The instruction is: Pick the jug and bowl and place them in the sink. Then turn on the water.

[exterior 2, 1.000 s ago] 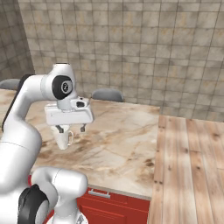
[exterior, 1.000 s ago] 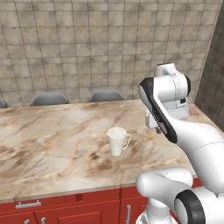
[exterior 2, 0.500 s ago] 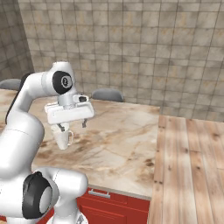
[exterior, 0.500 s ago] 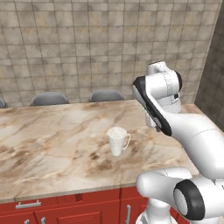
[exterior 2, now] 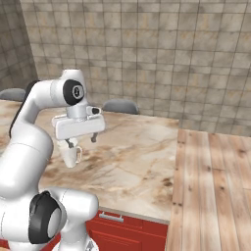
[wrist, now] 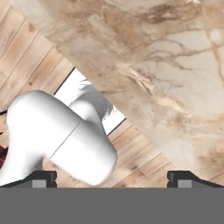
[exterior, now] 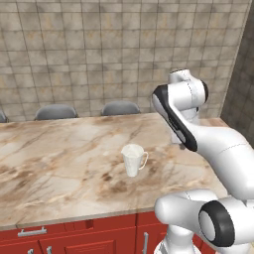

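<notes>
The red cabinet fronts (exterior: 74,233) sit nearest, under the veined beige marble counter (exterior: 59,168). On it the small white tapered jug (exterior: 133,159) stands upright with its handle toward the arm, untouched. Over the last second the white arm has shifted only slightly over the counter; the jug itself has not moved. The hand (exterior 2: 81,140) hangs above the counter, well to the right of the jug, fingers spread wide and holding nothing. Probably the approach for the first pick. Beyond are grey chair backs (exterior: 119,107) and a tiled wall (exterior: 99,54).
</notes>
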You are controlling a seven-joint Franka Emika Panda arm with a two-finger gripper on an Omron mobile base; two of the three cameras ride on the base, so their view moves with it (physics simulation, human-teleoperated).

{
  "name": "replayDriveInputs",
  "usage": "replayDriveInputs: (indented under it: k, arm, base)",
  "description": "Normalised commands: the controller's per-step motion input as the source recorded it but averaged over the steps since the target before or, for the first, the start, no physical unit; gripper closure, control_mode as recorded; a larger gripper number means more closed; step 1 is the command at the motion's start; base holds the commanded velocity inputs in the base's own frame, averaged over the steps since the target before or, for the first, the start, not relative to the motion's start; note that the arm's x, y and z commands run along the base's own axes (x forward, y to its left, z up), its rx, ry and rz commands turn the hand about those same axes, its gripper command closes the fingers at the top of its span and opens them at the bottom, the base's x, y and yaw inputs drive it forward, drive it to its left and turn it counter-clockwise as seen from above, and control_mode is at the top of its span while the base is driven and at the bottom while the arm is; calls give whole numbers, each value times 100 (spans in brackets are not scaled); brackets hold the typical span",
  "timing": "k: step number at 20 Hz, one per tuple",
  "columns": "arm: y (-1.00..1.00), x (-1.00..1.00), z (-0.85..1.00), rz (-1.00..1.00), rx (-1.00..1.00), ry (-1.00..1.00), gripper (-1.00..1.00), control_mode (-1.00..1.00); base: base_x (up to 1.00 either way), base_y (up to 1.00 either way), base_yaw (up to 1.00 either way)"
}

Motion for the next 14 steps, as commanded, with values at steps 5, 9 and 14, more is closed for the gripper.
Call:
replayDriveInputs:
  k: [5, 9, 14]
  arm:
    - [0, 0, -16, 22, 12, 0, -100, -100]
    - [5, 5, -14, 20, 7, 0, -100, -100]
    - [16, 0, -2, 18, 3, 7, -100, -100]
  base:
    - [0, 0, 0]
    - [0, 0, 0]
    - [0, 0, 0]
